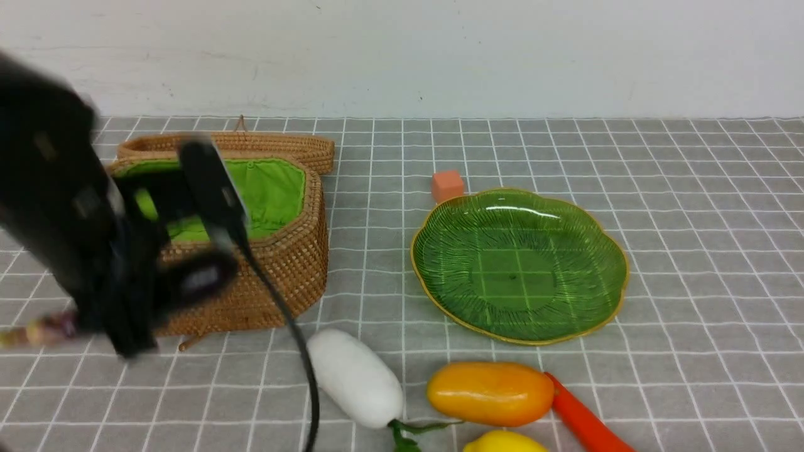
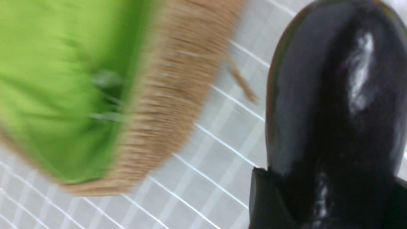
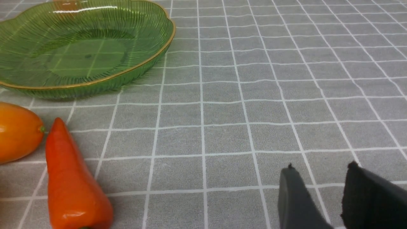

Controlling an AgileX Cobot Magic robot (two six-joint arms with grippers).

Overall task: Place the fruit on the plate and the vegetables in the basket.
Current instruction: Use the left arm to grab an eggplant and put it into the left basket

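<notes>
The left gripper [image 2: 330, 206] is clamped on the dark eggplant [image 2: 334, 95] and holds it in the air near the wicker basket [image 1: 282, 263], which is open and shows its green lining. The white radish [image 1: 355, 378] lies at the basket's 5 o'clock. An orange cube [image 1: 447, 186] sits at 11 o'clock of the green plate [image 1: 440, 276]. The mango [image 1: 490, 392] lies at the plate's 6 o'clock, with the lemon [image 1: 502, 442] at the mango's 6 and the carrot [image 1: 581, 417] touching at its 4. The right gripper [image 3: 321, 170] is partly open over the cloth and holds nothing.
</notes>
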